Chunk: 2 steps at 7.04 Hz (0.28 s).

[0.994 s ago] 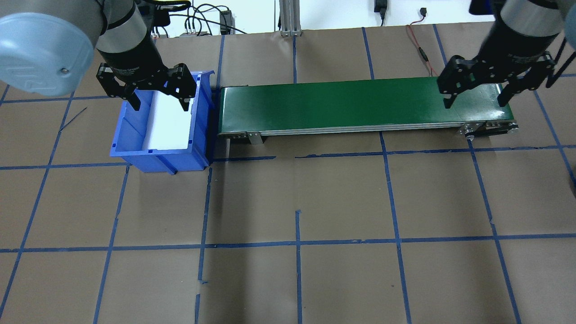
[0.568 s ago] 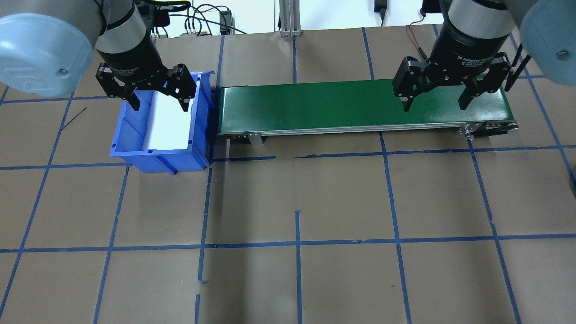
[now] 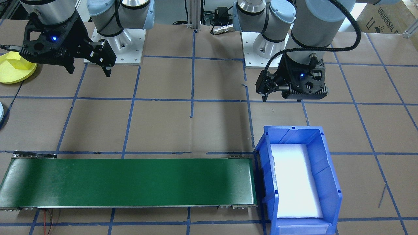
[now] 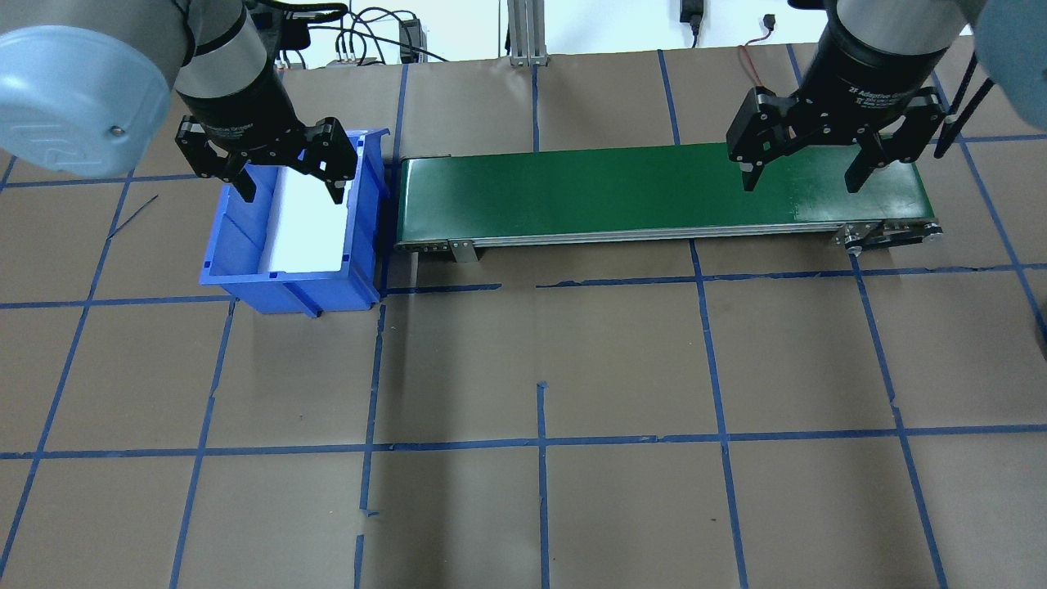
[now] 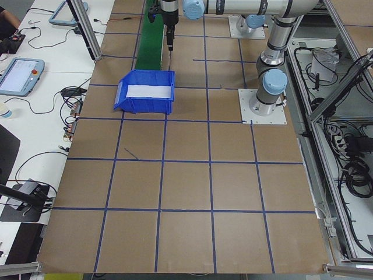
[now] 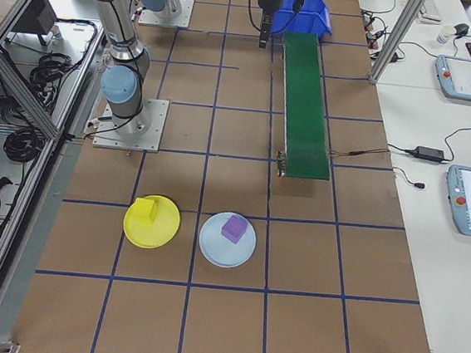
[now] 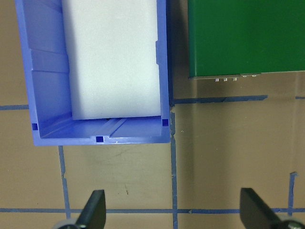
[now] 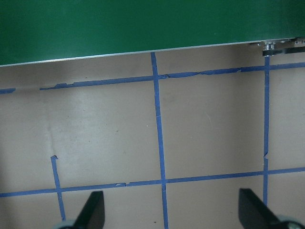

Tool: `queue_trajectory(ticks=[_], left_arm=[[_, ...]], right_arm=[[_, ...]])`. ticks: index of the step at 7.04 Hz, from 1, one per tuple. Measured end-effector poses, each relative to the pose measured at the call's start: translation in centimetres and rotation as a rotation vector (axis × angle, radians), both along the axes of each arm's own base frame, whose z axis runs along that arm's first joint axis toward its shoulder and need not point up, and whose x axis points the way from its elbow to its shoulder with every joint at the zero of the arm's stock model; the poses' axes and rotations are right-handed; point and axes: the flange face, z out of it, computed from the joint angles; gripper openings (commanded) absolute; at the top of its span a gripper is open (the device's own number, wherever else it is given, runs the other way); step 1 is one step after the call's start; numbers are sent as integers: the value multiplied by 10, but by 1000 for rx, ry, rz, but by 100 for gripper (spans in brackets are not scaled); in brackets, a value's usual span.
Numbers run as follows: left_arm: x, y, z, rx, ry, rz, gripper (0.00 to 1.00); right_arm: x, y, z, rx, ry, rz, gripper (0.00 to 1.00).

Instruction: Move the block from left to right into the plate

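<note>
A yellow block (image 6: 144, 211) rests on a yellow plate (image 6: 163, 235), and a purple block (image 6: 233, 227) lies on a light blue plate (image 6: 212, 249). Both plates sit beyond the belt's right end. The yellow plate (image 3: 13, 76) and yellow block (image 3: 16, 60) also show in the front view. My left gripper (image 4: 290, 195) hangs open over the blue bin (image 4: 237, 278), holding nothing. My right gripper (image 4: 802, 186) hangs open above the table in front of the right part of the green conveyor belt (image 4: 622, 192), also holding nothing. The bin holds only white foam (image 7: 112, 57).
The belt (image 3: 130, 182) runs from the bin (image 3: 329, 182) towards the robot's right. Brown paper with blue tape lines covers the table. Cables lie at the far edge behind the belt. Tablets and cables lie on side tables in the end views.
My right gripper swung left over the table in front of the belt, then eased slightly back right. The left gripper has stayed over the bin.
</note>
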Motion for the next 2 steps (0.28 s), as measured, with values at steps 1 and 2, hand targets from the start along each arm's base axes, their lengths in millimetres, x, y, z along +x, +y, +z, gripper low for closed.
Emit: queue_trajectory(ticks=[1,2], left_arm=[[0,0,0,0,0,2,100],[0,0,0,-1,0,3,100]], right_arm=[[0,1,0,1,-1,-2,100],[0,1,-1,3,-1,-3,100]])
